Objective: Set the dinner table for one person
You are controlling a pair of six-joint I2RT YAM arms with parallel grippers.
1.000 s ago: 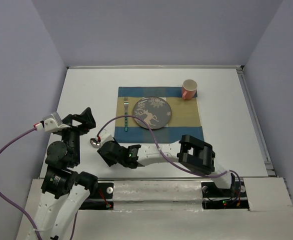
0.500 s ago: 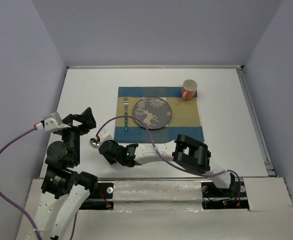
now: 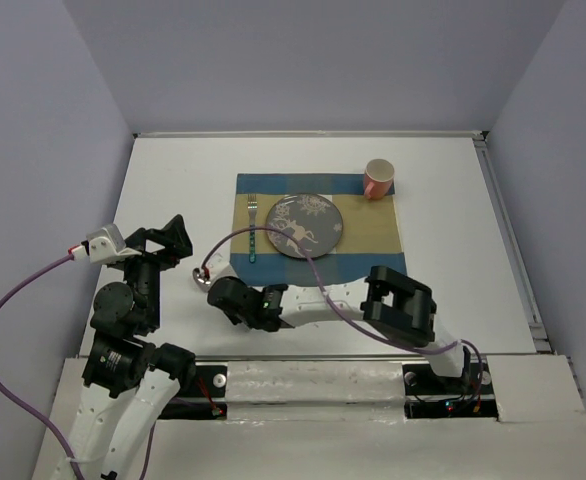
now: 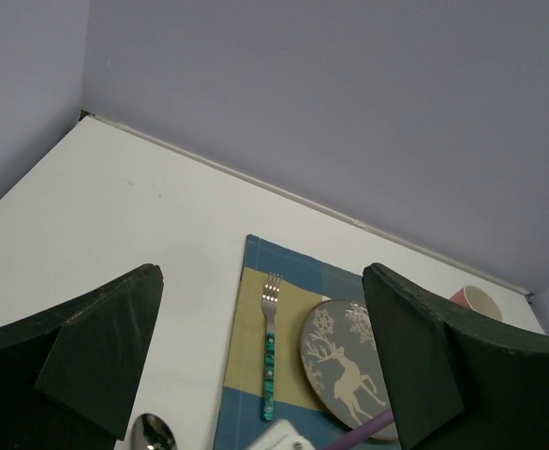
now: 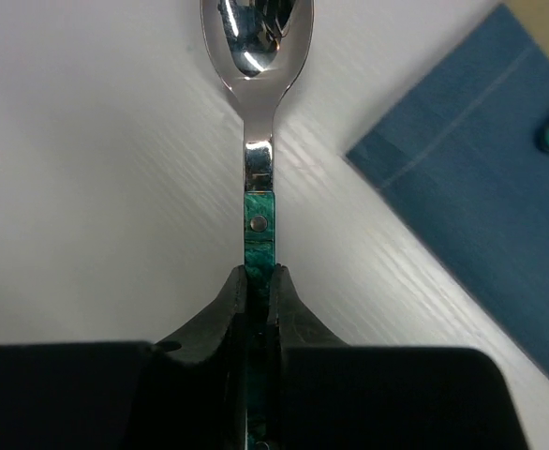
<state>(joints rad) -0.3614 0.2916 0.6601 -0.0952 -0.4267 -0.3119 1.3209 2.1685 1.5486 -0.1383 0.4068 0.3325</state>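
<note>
White tabletop (image 3: pixel 453 200) is seen filling the middle of the top view, boxed in by lavender walls at 9, 12 and 3 o'clock, with the arm bases at 6.

Blue-and-tan checked placemat (image 3: pixel 373 245) is laid flat on it, slightly toward 12 from centre.

Grey plate (image 3: pixel 304 226) with a white deer print is set on the placemat, left of the mat's middle.

Orange-pink cup (image 3: pixel 378 179) is stood upright at the mat's 1 o'clock corner.

Fork (image 3: pixel 253 235) with a green handle is laid on the mat just at the plate's 9 o'clock, tines toward 12.

Spoon (image 5: pixel 258 56) is located off the mat on the bare tabletop, near the mat's 7 o'clock corner. Its bowl is pointed toward 10, its green handle toward 4. Whether it is lifted clear of the tabletop cannot be told.

Right gripper (image 5: pixel 258 281) is pinched narrow on the spoon handle, jaws clamped on the green part just behind the rivet.

Left gripper (image 4: pixel 260 281) is spread wide and nothing is held. It is parked over the tabletop at 9 o'clock of the spoon and aimed toward the mat.
</note>
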